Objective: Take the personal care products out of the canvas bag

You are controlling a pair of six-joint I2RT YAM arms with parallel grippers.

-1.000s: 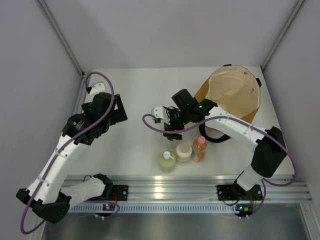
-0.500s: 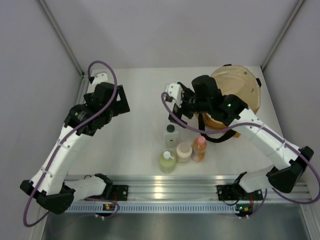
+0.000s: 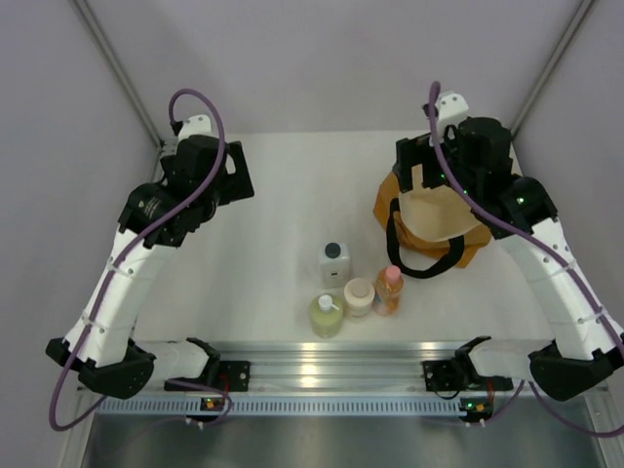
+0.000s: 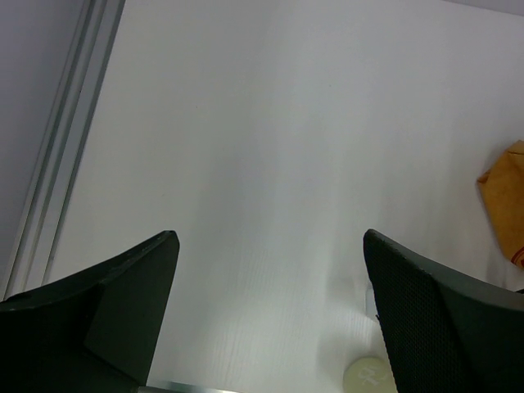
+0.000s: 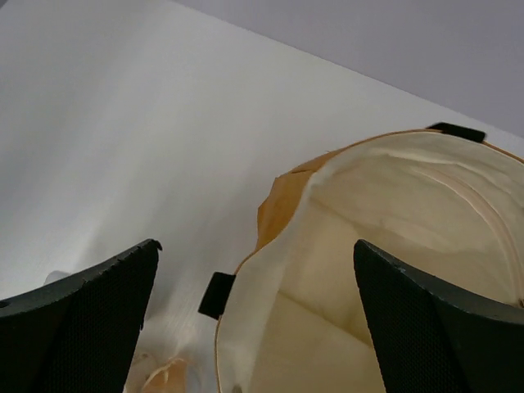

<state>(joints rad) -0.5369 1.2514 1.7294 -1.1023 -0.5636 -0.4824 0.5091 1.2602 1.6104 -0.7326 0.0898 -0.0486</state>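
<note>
All four personal care products stand on the table in front of the bag: the clear square black-capped bottle [image 3: 334, 261], the yellow-green pump bottle [image 3: 327, 314], the cream jar [image 3: 359, 295] and the orange pink-capped bottle [image 3: 388, 290]. The mustard canvas bag [image 3: 434, 219] stands open at the right, showing mostly cream lining [image 5: 393, 213] in the right wrist view. My right gripper [image 3: 421, 175] is open and empty, held above the bag's left rim [image 5: 255, 254]. My left gripper [image 3: 232, 180] is open and empty, high over the back left of the table [image 4: 268, 246].
The bag's black strap handles [image 3: 421, 265] lie looped on the table toward the orange bottle. A metal rail [image 3: 341, 366] runs along the near edge. Grey walls close in the left, right and back. The pump top [image 4: 370, 377] and a bag corner [image 4: 508, 196] show in the left wrist view.
My right gripper let go of the clear square bottle, left it standing by the other three, and swung back and right to above the bag. My left arm drew slightly back.
</note>
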